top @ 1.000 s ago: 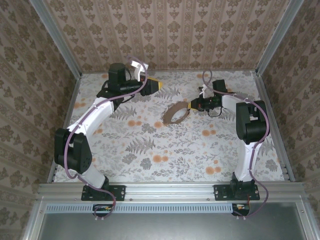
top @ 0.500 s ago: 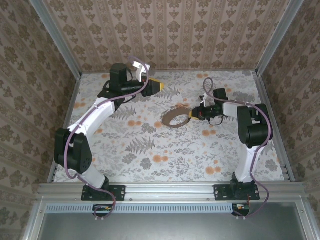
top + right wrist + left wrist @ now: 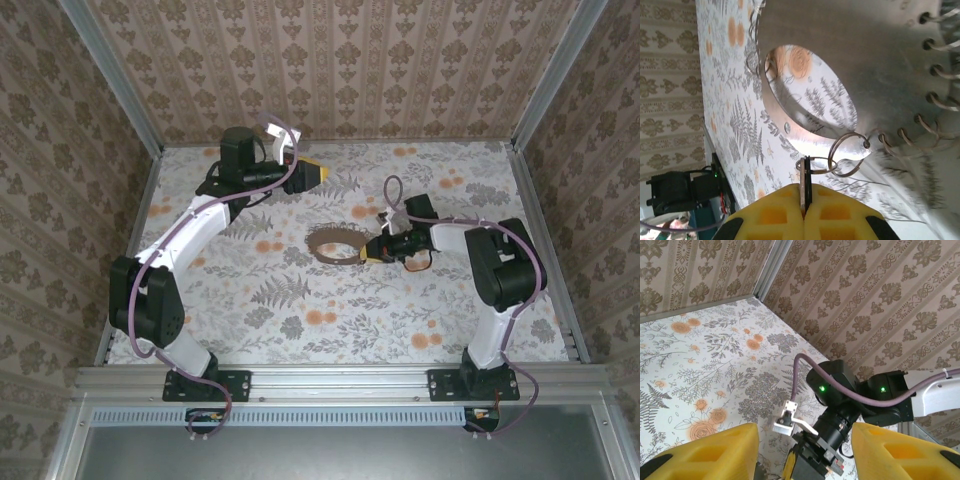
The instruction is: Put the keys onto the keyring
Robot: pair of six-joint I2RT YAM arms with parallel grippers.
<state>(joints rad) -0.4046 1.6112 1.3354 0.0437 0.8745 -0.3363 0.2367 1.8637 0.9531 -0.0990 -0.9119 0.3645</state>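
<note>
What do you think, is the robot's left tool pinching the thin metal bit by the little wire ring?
Not quite. It is the right tool that is pinching the thin metal bit by the little wire ring; the right wrist view shows it. The left tool is open.

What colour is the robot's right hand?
Yellow. The right hand shows best in the right wrist view.

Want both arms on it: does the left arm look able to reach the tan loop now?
Probably yes. The left fingers hang open beyond the tan loop, bare table between; the right fingers, shut on a key, crowd only its right side.
</note>
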